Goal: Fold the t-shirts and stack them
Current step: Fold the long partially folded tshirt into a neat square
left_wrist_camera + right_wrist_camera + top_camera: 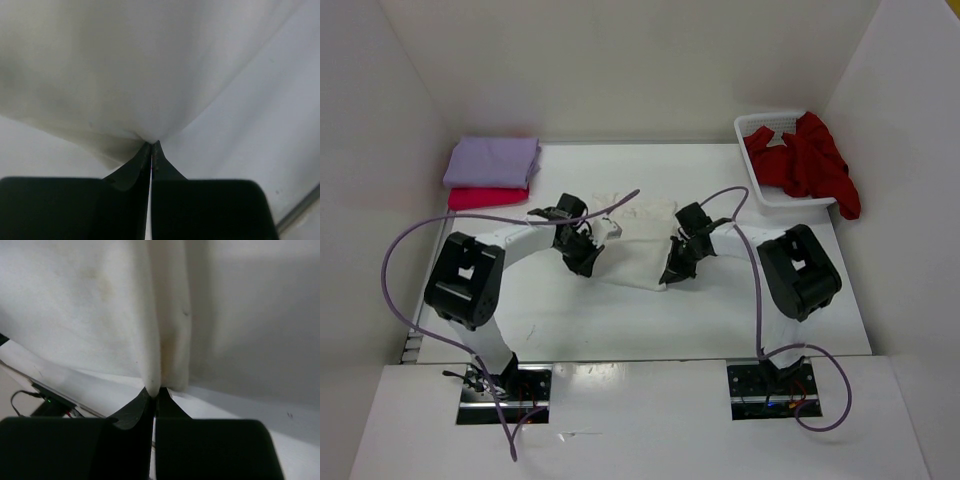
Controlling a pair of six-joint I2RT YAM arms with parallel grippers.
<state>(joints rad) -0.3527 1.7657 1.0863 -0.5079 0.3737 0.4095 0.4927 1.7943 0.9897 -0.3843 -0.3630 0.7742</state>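
My left gripper [584, 266] and right gripper [672, 275] both clamped on cream shirt [638, 248], near edge. Lift evenly, keep edge taut, fold toward near side.

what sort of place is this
Probably a robot lab test cell: white panels wall in the table, a left arm and right arm are bolted at its near edge, with purple cables trailing.
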